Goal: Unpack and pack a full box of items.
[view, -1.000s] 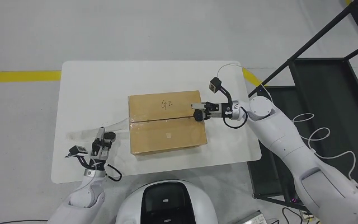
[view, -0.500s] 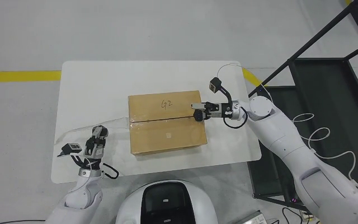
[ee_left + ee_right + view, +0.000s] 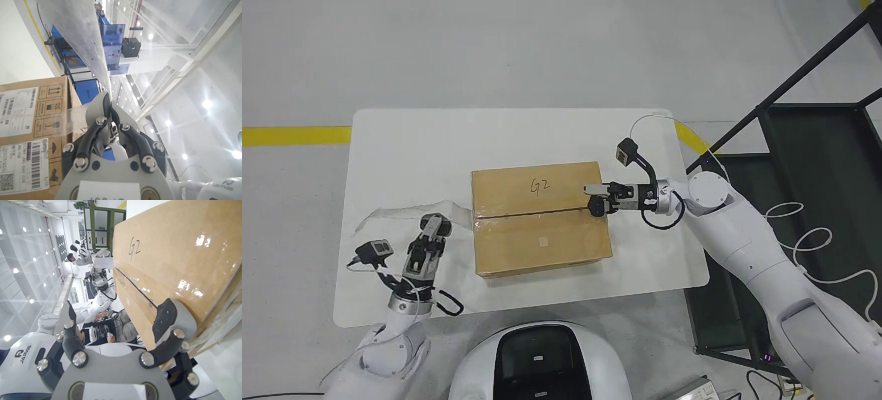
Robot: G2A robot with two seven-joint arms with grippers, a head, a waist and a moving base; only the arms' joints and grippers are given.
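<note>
Your left gripper (image 3: 109, 103), clamped shut on the clear tape strip (image 3: 88, 41), swung out and back beside the brown cardboard box (image 3: 537, 218) mid white table (image 3: 402, 150). Tape still clings to the box's end, so pull again. Right gripper (image 3: 590, 197) open, bracing.

On my top feed I read a handwritten "G2" on the box (image 3: 538, 217) lid. My left wrist feed shows its side: white barcode labels (image 3: 19, 105), small print too fine to read, and handling pictograms (image 3: 49, 108): up arrows, a glass, an umbrella.
</note>
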